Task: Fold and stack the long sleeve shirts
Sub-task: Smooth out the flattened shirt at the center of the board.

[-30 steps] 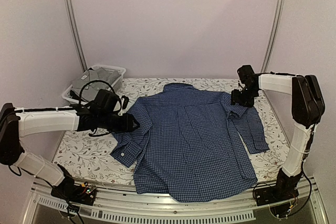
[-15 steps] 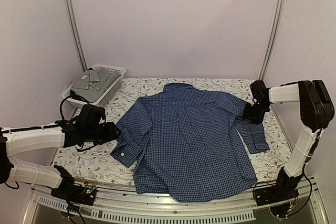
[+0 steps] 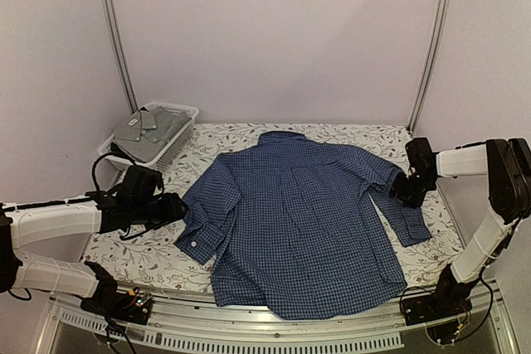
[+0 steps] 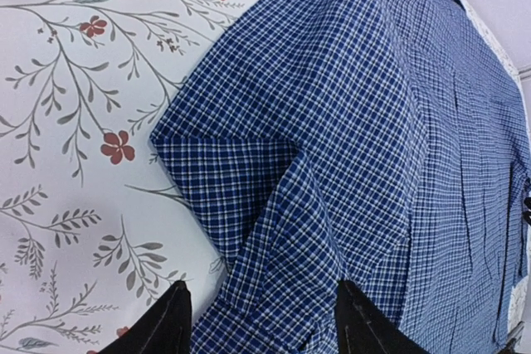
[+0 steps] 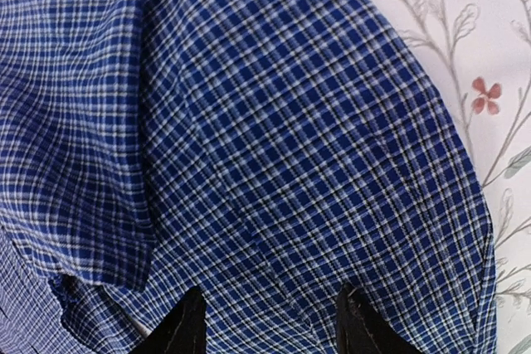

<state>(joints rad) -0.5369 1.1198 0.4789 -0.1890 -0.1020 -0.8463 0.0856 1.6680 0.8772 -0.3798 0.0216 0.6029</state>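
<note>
The dark blue shirt (image 3: 303, 221) lies spread on the bench (image 3: 141, 246). The left hand (image 4: 261, 321) hovers at one sleeve and the right hand (image 5: 265, 321) is down on the other, fingers apart and empty. Pinch each sleeve edge squarely (not the body cloth beneath), then fold inward.

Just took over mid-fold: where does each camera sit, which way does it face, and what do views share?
Top external: above, behind the robot, facing the table; both arms show.
Left wrist: left arm, facing a folded sleeve past the open left gripper.
Right wrist: right arm, close over the other sleeve; right gripper open.
All share the blue checked shirt.
</note>
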